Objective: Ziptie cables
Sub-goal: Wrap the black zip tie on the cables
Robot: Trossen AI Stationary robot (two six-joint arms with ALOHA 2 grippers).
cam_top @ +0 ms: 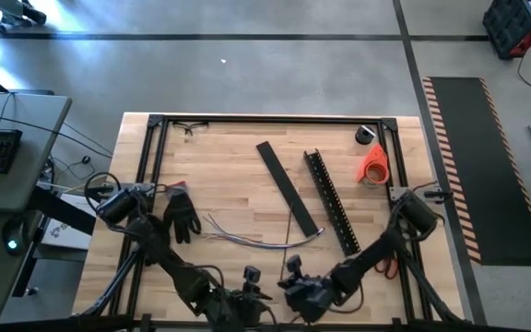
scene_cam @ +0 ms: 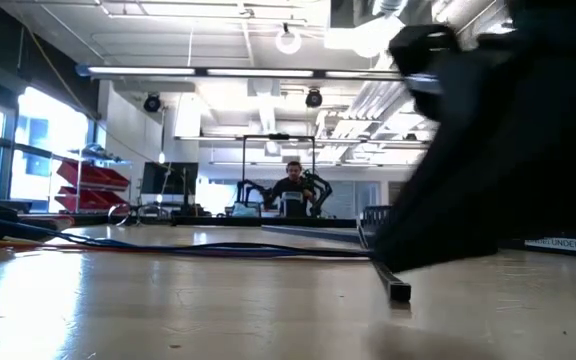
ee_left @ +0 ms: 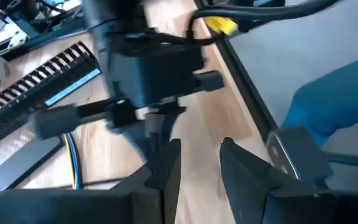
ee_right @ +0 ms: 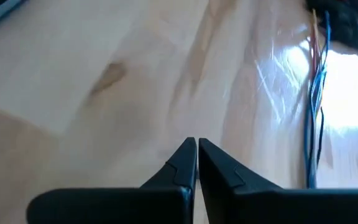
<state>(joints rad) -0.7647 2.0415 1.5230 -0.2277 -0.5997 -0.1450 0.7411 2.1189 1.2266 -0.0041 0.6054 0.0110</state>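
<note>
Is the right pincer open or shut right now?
Shut. In its wrist view the right pincer has its two dark fingertips pressed together with nothing between them, above bare tabletop, apart from the cables.

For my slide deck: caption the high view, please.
Both arms moving at the table's near edge, cables loose on wood between black glove and slotted bar.

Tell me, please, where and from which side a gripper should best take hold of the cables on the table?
Probably near the middle of the cables, where the strands run close together, coming straight down from above. They lie flat on the table and fan apart at the end nearest the glove, so one pinch there would miss some. The right gripper, shut, and the left gripper, open, are both at the near edge.
</note>
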